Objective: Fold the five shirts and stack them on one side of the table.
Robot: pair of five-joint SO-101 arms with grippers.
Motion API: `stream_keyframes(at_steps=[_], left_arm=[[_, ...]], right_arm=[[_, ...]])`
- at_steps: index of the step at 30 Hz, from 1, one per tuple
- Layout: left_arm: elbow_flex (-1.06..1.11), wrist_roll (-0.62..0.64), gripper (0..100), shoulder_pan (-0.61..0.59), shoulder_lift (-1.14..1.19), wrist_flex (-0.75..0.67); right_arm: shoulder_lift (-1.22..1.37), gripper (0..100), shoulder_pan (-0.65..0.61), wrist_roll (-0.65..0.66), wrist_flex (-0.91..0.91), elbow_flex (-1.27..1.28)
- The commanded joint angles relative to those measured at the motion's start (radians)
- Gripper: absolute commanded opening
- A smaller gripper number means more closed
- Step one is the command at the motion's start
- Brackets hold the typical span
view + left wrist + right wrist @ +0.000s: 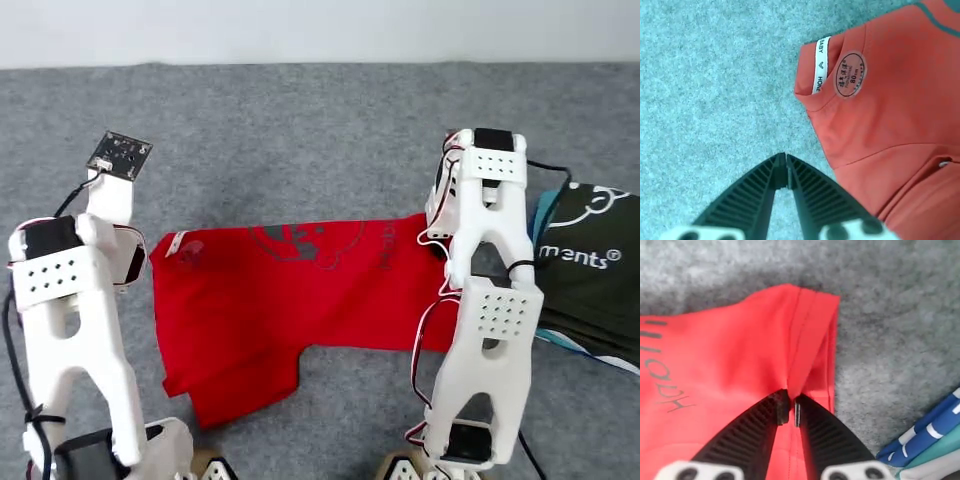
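A red shirt [270, 300] lies spread across the middle of the grey table, print side up, with a sleeve pointing toward the near edge. In the left wrist view my left gripper [786, 156] is shut and empty, over bare table just off the shirt's labelled neck corner [821, 65]. At the shirt's other end, my right gripper [787, 407] is shut on a raised fold of the red fabric [805, 340] close to the hem. In the high view the right arm [485, 300] covers that end of the shirt.
A stack of folded shirts [590, 260] sits at the table's right edge, a dark green one on top and blue and teal ones [925, 440] beneath. Grey table [300, 130] stretches behind the red shirt.
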Motion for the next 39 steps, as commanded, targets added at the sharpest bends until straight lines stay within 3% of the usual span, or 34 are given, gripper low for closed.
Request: stream_keyframes(at_steps=[1,15,34,39], left_arm=[[-0.004,0.005,0,-0.005,-0.037,0.005],[-0.004,0.005,0,-0.005,-0.037,0.005],[-0.005,0.002,0,-0.002,-0.040,0.005],[-0.024,0.003,0,0.015,-0.044,0.006]], right_arm=[[-0.002,2.0,-0.002,0.014,0.041,-0.003],[-0.027,1.0,-0.005,0.060,0.021,-0.219],[0.234,1.6,0.074,0.124,-0.022,-0.482],[0.209,14.1,0.056,0.124,0.047,-0.500]])
